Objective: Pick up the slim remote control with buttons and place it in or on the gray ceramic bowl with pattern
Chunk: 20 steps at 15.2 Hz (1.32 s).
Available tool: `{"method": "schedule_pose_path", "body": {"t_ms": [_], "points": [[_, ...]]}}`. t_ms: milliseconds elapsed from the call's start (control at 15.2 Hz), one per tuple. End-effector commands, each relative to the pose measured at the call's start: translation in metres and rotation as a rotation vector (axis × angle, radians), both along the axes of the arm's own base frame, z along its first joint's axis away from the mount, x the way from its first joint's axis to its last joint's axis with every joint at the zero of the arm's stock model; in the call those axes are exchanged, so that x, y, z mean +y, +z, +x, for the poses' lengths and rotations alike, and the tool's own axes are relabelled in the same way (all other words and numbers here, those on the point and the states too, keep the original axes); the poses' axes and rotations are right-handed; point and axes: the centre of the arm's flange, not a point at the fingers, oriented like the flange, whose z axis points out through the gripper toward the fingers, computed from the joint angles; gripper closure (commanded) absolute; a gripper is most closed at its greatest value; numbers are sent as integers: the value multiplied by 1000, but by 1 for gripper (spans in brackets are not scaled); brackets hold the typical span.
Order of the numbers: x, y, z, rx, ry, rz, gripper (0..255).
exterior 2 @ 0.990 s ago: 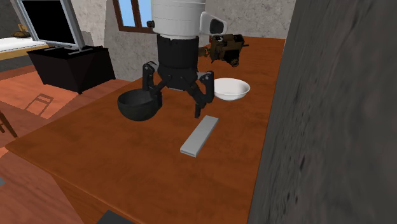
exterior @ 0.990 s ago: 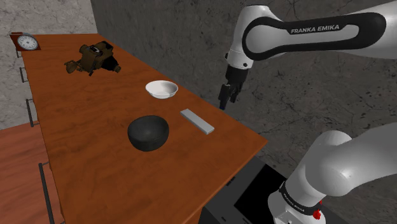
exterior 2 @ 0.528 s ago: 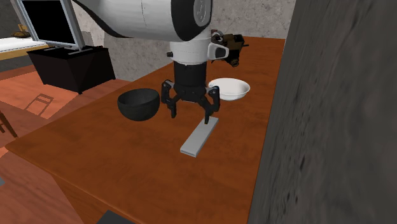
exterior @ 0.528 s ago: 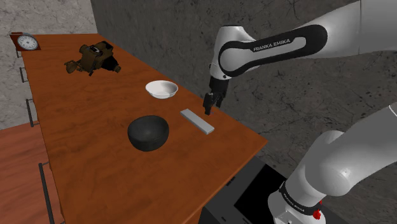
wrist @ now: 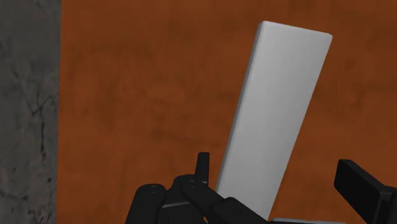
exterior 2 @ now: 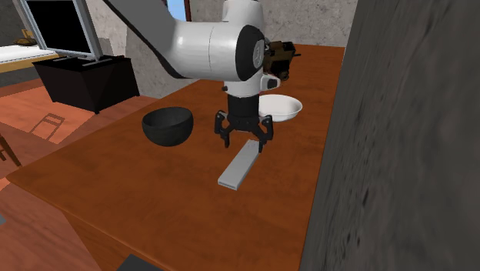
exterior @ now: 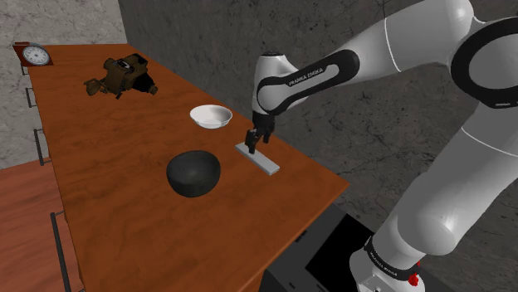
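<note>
Remote (exterior: 266, 164), drawn as a plain grey slab, is lying flat on the brown table (exterior: 116, 216) near the edge that faces the grey wall. The tool (exterior 2: 244, 144) is hanging low over the end of the remote nearest the white bowl (exterior: 211, 116), pointing straight down. Its fingers are standing apart, one on each side of the slab, and are not clasping it. The dark bowl (exterior: 193, 173) is sitting just beside the remote, toward the shoulder view's left, and nothing is lying in it. A brown object (exterior: 122, 75) is resting at the far end of the table, well apart from the rest.
</note>
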Motion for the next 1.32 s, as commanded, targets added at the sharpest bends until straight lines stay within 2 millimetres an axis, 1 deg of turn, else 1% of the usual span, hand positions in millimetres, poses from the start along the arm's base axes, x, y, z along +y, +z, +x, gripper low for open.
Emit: {"method": "schedule_pose_path", "body": {"t_ms": [0,462,924,990,1254], "points": [[3,-12,9,-3,2,-5,0],[2,-47,10,-3,2,-5,0],[2,-47,10,-3,2,-5,0],[2,-47,10,-3,2,-5,255],[2,-47,10,-3,2,-5,255]]}}
